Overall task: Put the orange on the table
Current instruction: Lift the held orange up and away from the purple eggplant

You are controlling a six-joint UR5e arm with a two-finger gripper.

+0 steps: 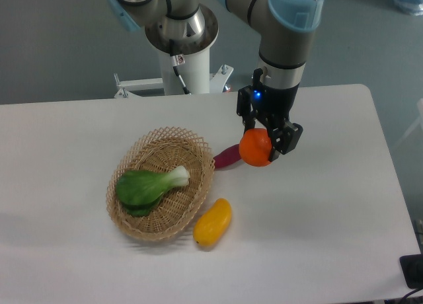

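Only one view here, a fixed camera looking down from the near side.

Pincer (267, 137) clamped on the orange (256, 147), black fingers hugging it from the far-left and near-right, fruit bulging out toward the camera. Looks lifted rather than resting: hard to be sure from this angle, but no contact with the worktop (317, 211) to be seen, so probably hanging above it. Held out right of the basket (160, 183), over bare white surface, which makes sense for a drop-off. Guessing the carry part is about done, with lowering and letting go left.

Purple vegetable (228, 156) poking out just left of the orange, partly hidden behind it, close to the basket's right rim. Can't tell whether touching the fruit or just overlapping in the picture. Worth watching on the way down, since a straight descent could nudge it. More room to the right and nearer.

Leafy green (147, 186) lying inside the basket, white stem pointing right. Yellow fruit (213, 222) on the worktop just beside the basket's near-right edge, tilted, well clear of the orange.

Worktop itself: white, smooth, rounded corner at the far right, lots of free space on the right half. Round fruit on a slick flat top, so likely to roll if dropped from any height.

Beyond that: grey floor, the arm's white pedestal (184, 66) at the far edge, something dark at the bottom right corner, too cropped to name.
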